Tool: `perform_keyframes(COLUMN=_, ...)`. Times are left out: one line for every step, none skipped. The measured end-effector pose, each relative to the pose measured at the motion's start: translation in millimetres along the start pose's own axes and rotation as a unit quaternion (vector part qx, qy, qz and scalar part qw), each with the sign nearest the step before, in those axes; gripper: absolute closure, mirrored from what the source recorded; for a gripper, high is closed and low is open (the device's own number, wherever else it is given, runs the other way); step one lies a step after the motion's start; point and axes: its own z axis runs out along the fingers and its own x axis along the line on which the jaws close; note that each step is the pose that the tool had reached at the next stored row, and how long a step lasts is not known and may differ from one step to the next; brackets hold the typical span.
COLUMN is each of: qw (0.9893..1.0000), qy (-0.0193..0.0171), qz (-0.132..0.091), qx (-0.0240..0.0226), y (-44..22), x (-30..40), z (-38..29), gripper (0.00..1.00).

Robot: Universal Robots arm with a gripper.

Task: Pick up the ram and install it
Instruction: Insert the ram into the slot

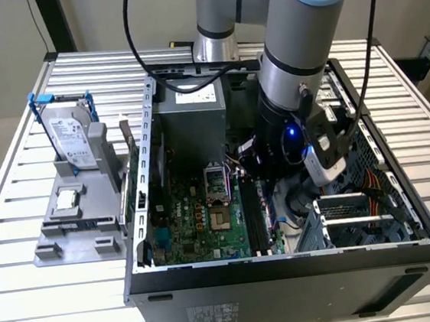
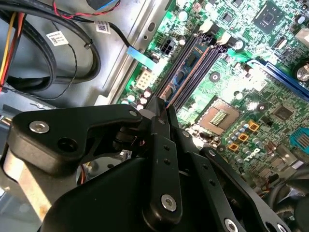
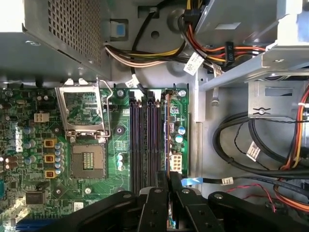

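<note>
1. End effector [image 3: 169,181] is reaching deep into the open computer case [image 1: 287,265], with its two black fingers [image 3: 155,203] pinching almost together on a thin board edge; it looks to be gripping the ram [image 3: 168,135].
2. Ram [image 2: 188,65] is standing on edge straight out ahead of the fingertips, lying along the memory slot nearest the case's cable side. I cannot tell whether it is fully seated.
3. Empty slots [image 3: 142,140] are running parallel just beside it, and the open processor socket [image 3: 89,162] is sitting farther off on that same side of the end effector.
4. Cables [image 3: 231,145] are looping on the opposite side, apart from the fingers.
5. Handling, as I am judging it: the stick is looking light, stiff and thin, yet fragile, since chips and contacts are covering its faces. Holding it by the bare upper edge, square to the slot, is seeming safest; a skewed push is risking a bent board or damaged slot.
</note>
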Motion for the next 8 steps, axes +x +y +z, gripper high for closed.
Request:
perform_keyframes(qw=1.0, qy=0.0004, qz=0.0, qx=0.0, y=-0.1, x=0.0, z=0.8, gripper=1.0)
perform_keyframes(qw=1.0, qy=0.0007, qz=0.0, qx=0.0001, y=-0.3, x=0.0, z=1.5, gripper=1.0)
perform_keyframes(qw=1.0, qy=0.001, qz=0.0, qx=0.0002, y=-0.4, x=0.0, z=2.2, gripper=1.0)
perform_keyframes(qw=1.0, qy=0.0013, qz=0.0, qx=0.0002, y=-0.6, x=0.0, z=3.0, gripper=1.0)
perform_keyframes(qw=1.0, qy=0.0016, qz=0.0, qx=0.0002, y=-0.9, x=0.1, z=3.7, gripper=1.0)
perform_keyframes(qw=1.0, qy=0.0016, qz=0.0, qx=0.0002, y=-1.1, x=0.2, z=4.1, gripper=1.0)
perform_keyframes(qw=1.0, qy=0.0016, qz=0.0, qx=0.0002, y=-1.3, x=0.4, z=4.7, gripper=1.0)
perform_keyframes(qw=1.0, qy=0.0016, qz=0.0, qx=0.0, y=-1.5, x=0.4, z=5.9, gripper=1.0)
